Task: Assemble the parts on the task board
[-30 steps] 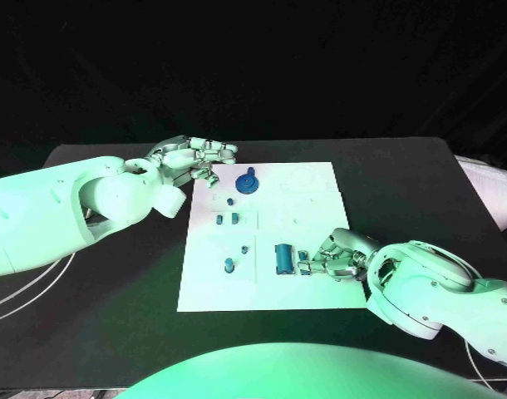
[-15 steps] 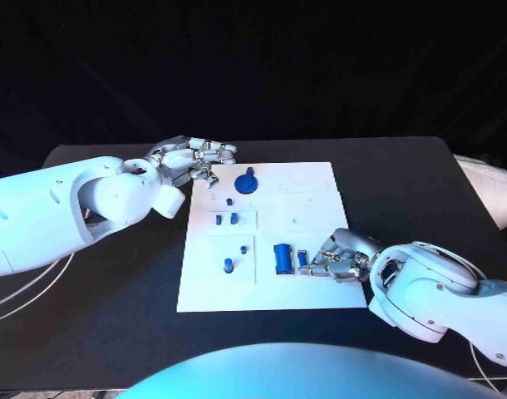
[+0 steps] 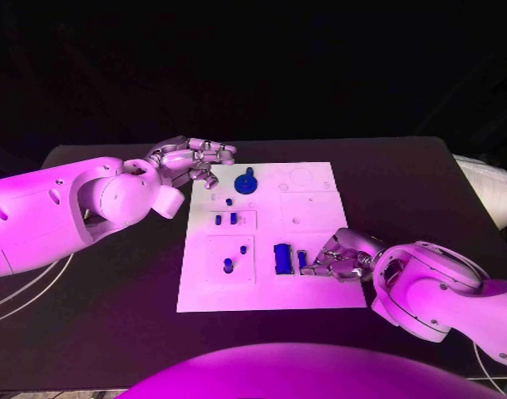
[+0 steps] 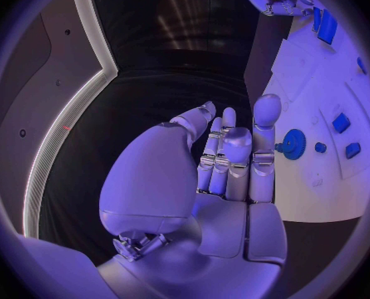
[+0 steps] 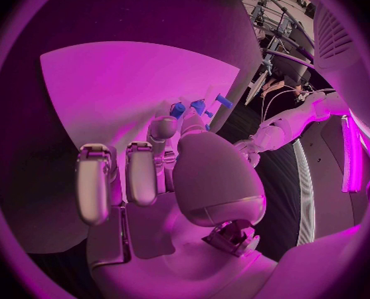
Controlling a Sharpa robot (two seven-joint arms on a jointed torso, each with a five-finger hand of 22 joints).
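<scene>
Several small blue parts are spread over the flat white rectangular task board (image 3: 313, 287), which lies in the middle of the black table (image 3: 410, 179). At the board's far end a round blue gear-like wheel (image 3: 245, 181) sits near the left edge, and it looks seated. Nearer the middle a pair of little blue blocks (image 3: 228, 219) stand side by side, with a tiny blue peg (image 3: 229, 201) just beyond them. Closer to the robot, two small blue pins (image 3: 228, 265) occupy a square recess, and beside that recess stands the larger blue rectangular block (image 3: 283, 258), with a slim blue piece (image 3: 302, 258) just to its right.

The right hand (image 3: 340, 258) hovers over the board's near right portion, its fingers curled in toward that slim piece and the block. The head view does not settle whether the fingertips actually pinch anything or are empty, and the right wrist view shows only bent fingers over the board with blue parts beyond them, so I cannot tell its grasp for certain.

The left hand (image 3: 194, 160) hovers off the board's far left corner, fingers loosely curled and holding nothing, close to the wheel.

My judgement is that the assembly is partway along: some parts appear placed, while the pieces near the right hand seem unfinished, and pale outlined spots on the board's far right look unfilled.
</scene>
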